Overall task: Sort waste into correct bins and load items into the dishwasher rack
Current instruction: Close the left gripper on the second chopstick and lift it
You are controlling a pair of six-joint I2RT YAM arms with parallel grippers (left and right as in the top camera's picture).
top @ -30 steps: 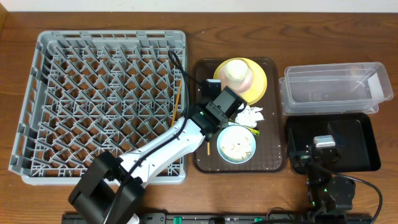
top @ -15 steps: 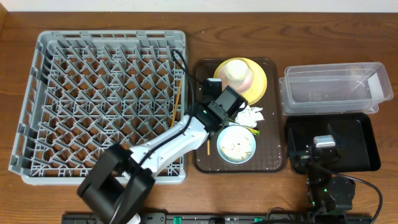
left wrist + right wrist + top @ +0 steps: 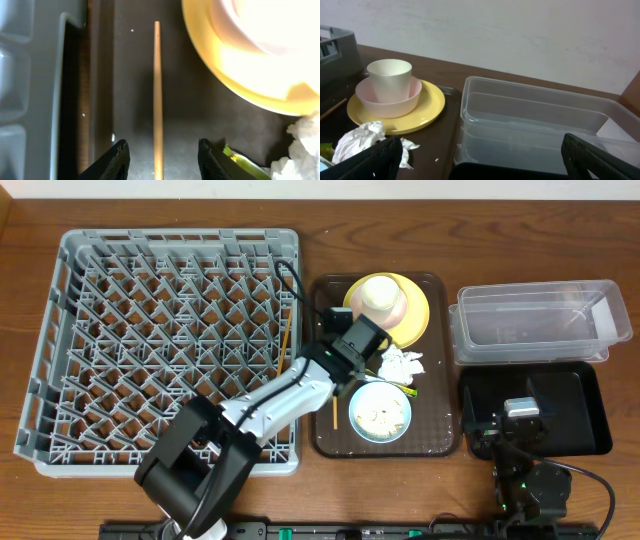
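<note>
The brown serving tray (image 3: 435,430) stands in the middle of the worktop (image 3: 40,500). To the right of the tray, on the near side, the right hand (image 3: 485,160) hangs above the shallow black tray (image 3: 585,415). Its fingers (image 3: 372,159) stand wide apart, with nothing between them.

On the near part of the serving tray stands the light blue bowl (image 3: 354,412) with white crumbs (image 3: 378,418) inside. A little farther, over the left half of the tray, is the left hand (image 3: 162,159). Its jaws are about half open, low above the tray floor. One wooden chopstick (image 3: 157,75) lies on this floor between the two fingertips (image 3: 117,157), with a gap on each side, so the hand grips nothing. Just right of this hand lies the yellow-green wrapper (image 3: 242,164), and beside it is the crumpled tissue (image 3: 402,364), near the middle of the tray.

On the far part of the tray is the yellow plate (image 3: 418,320). It carries a pale bowl (image 3: 387,107) with the small white cup (image 3: 390,75) upright in it. Right of the tray, on the far side, is the clear tub (image 3: 540,320). Left of the tray stands the grey rack (image 3: 180,240), and a second chopstick (image 3: 286,340) lies on its edge nearest to the tray.
</note>
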